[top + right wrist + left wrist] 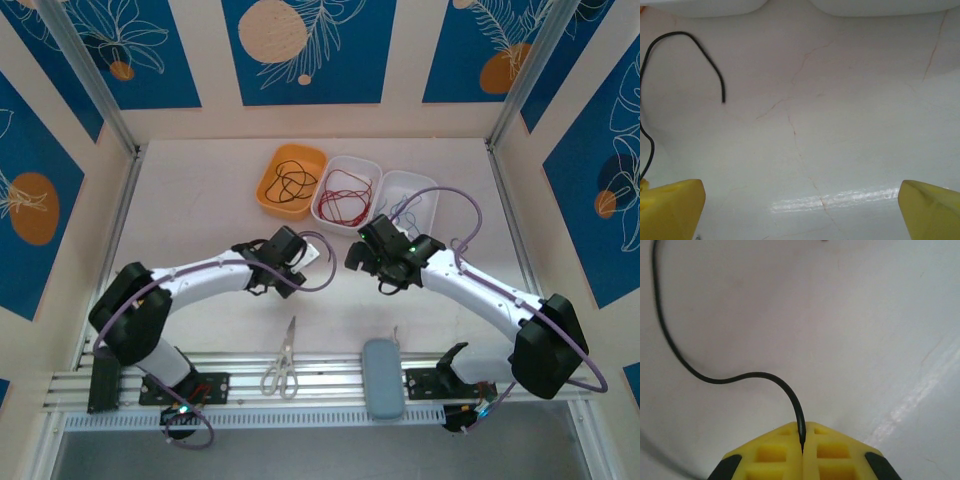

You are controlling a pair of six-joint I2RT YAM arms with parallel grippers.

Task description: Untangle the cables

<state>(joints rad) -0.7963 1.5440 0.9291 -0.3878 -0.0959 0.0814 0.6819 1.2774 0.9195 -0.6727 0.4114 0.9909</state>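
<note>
My left gripper (pixel 802 439) is closed, its yellow fingers (pixel 772 455) pressed together on the end of a black cable (pixel 715 380), which comes out of the seam between them, bends left over the white table (pixel 865 315) and climbs along the left edge of that wrist view. My right gripper (pixel 800 210) stands wide and holds nothing; ahead of it, on the left, a black cable (pixel 695 42) arches over the table, and I can't tell if it is the one I'm pinching. From above, both grippers (pixel 288 258) (pixel 372 252) sit mid-table, near each other, just in front of three trays. The orange tray (pixel 266 190) holds black cables (pixel 292 183), the middle tray (pixel 350 159) red cables (pixel 345 195), and the right tray (pixel 414 176) thin bluish ones (pixel 405 207). Scissors (pixel 282 368) and a grey case (pixel 383 378) lie at the near edge.
</note>
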